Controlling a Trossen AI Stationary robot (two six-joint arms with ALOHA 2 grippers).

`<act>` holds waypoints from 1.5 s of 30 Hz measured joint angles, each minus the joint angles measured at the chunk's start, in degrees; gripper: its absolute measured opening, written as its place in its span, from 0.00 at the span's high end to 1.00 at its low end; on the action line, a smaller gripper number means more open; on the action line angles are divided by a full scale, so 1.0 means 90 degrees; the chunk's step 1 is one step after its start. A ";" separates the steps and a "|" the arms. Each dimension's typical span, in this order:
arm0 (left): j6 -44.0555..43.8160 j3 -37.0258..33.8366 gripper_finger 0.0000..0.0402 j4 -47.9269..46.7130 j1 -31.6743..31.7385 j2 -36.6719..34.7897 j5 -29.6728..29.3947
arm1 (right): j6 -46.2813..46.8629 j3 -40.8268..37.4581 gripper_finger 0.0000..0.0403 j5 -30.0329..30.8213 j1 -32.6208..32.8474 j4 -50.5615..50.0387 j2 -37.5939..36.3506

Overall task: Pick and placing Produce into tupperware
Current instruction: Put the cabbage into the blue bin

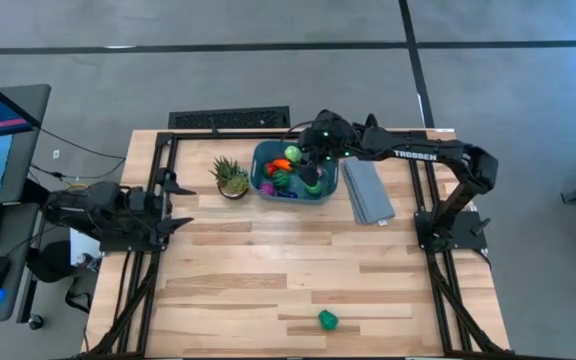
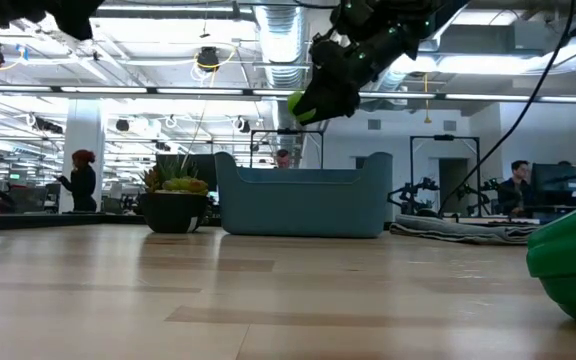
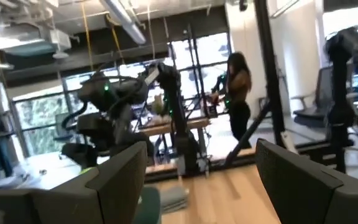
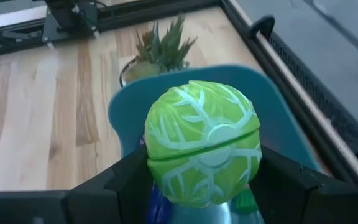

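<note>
Right tool (image 4: 201, 180) pinching green ball (image 4: 202, 142) above tupperware (image 1: 268, 152), potted plant (image 1: 231, 177) beside.

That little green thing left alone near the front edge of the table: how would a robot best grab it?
Probably from straight above, fingers closing across the middle of the lone green piece. It looks small and roundish, sits by itself on the bare table, and nothing stands near it, so any side is free. The right gripper holds a green cabbage at a tilt, across its middle.

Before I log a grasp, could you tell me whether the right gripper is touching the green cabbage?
Touching: in the right wrist view the cabbage sits clamped between the right gripper fingers.
</note>
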 joint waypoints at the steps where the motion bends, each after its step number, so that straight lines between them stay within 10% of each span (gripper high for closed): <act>1: -0.0004 -0.0123 0.28 0.0124 0.0083 0.0000 0.0024 | 0.0044 -0.0005 0.37 0.0000 -0.0010 -0.0023 0.0020; 13: -0.0854 -0.1527 0.28 0.1873 0.0967 0.0005 0.1046 | 0.0388 -0.0034 0.37 -0.0003 -0.0179 0.0263 0.0481; 45: -0.1013 -0.1575 0.28 0.1399 0.1472 0.0022 0.1156 | 0.1112 -0.0852 0.37 0.0051 -0.0107 0.0988 0.1038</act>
